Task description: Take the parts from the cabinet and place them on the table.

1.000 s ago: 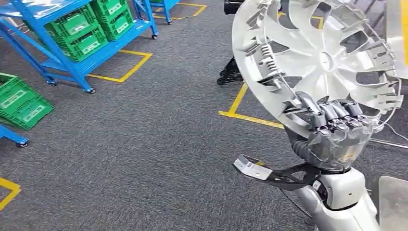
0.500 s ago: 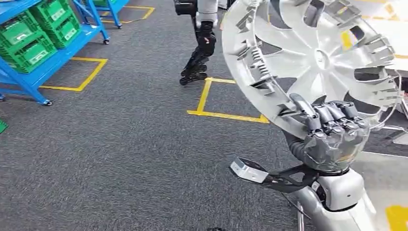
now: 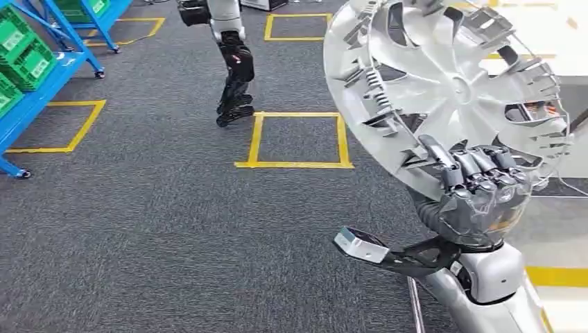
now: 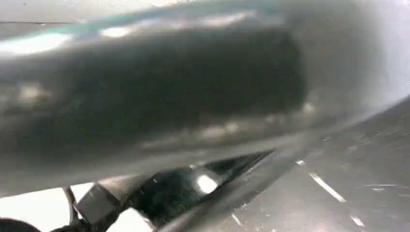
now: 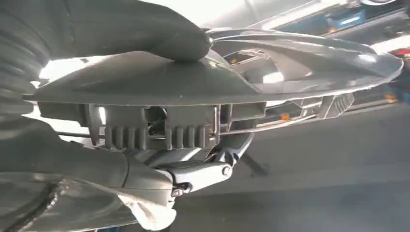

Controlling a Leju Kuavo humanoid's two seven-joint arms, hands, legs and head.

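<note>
Wheel cover (image 3: 451, 90), silver and spoked, is the biggest thing up here, held high above the grey carpet (image 3: 159, 222) with its ribbed back and spring clips turned toward the robot's head. It rises up and away from the right hand (image 3: 482, 191), which clamps its lower rim: the dark fingers (image 3: 478, 166) curl over the edge on the near side, and in the right wrist view the thick grey thumb (image 5: 145, 29) presses down flat on the cover's smooth face, the rim pinched between thumb and fingers. The left hand I cannot make out; its wrist view is a grey blur, so whether it is open or closed I cannot tell. Beyond the cover, yellow tape squares (image 3: 298, 139) mark the floor, another robot's dark legs (image 3: 234, 76) stand just past one, and a blue rack (image 3: 41, 62) with green crates (image 3: 21, 48) sits off to the left.
</note>
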